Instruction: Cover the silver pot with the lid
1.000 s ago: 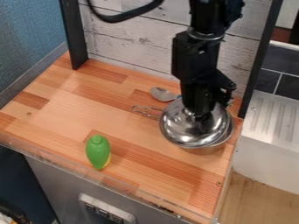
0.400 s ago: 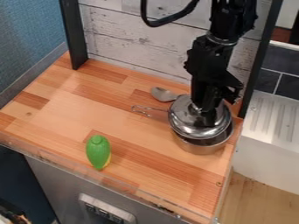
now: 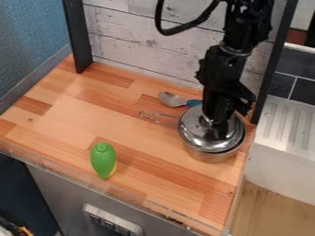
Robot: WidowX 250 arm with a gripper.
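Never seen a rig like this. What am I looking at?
The black machine is a robot arm, coming in from the top; its hand is the lower end. All three pictures come from one fixed camera looking down at a slant.

On the wooden counter are a silver pot with a wire handle, a spoon with a blue handle behind it, and a green-and-yellow object nearer the front.

The hand is at the top of the silver lid, which is over the pot. Whether it grips the lid, I can't tell.
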